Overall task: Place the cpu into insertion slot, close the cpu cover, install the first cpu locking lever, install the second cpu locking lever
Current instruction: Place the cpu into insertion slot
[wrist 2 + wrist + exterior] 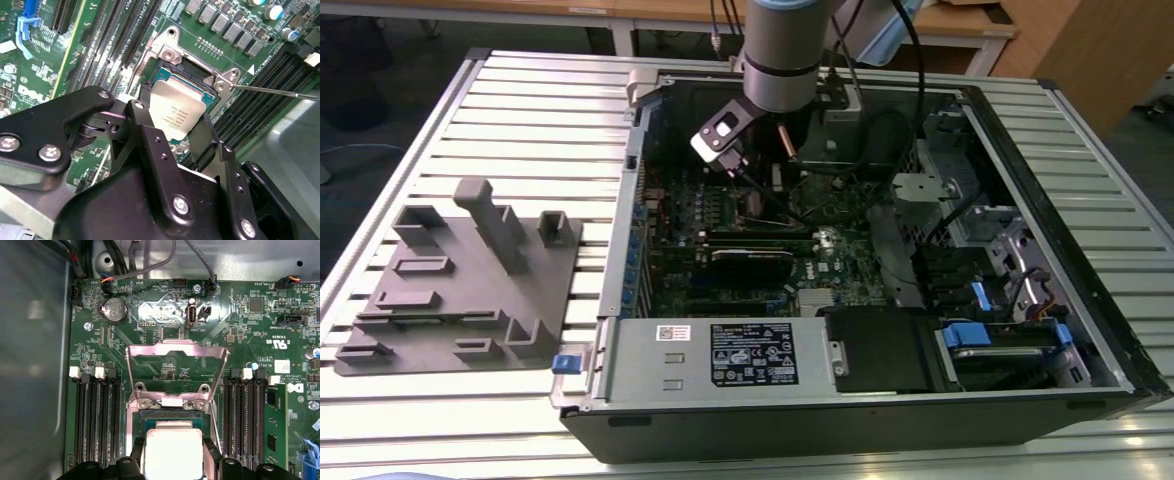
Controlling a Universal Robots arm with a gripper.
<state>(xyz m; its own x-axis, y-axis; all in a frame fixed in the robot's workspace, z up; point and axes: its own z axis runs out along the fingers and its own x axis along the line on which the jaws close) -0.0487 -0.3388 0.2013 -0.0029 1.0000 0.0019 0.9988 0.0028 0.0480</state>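
My gripper (175, 116) is shut on the cpu (176, 106), a silver-topped square chip pinched between two black fingers (145, 112). In both wrist views the chip sits low over the insertion slot (162, 52), whose silver rim and dark inside show beyond it. The first wrist view has the cpu (172, 450) between the gripper (173, 454) fingers, just in front of the slot (170, 416). The cpu cover (150, 349) stands swung open behind the slot. A thin locking lever (270, 90) sticks out sideways, unlatched. In the exterior view the gripper (744, 178) reaches down into the case over the green motherboard (720, 265).
Long black memory slots (95, 415) flank the socket on both sides. The case walls (1067, 220), cables and drive bays with blue tabs (981, 335) surround the board. A grey fixture plate (454, 280) lies on the slatted table at the exterior view's left.
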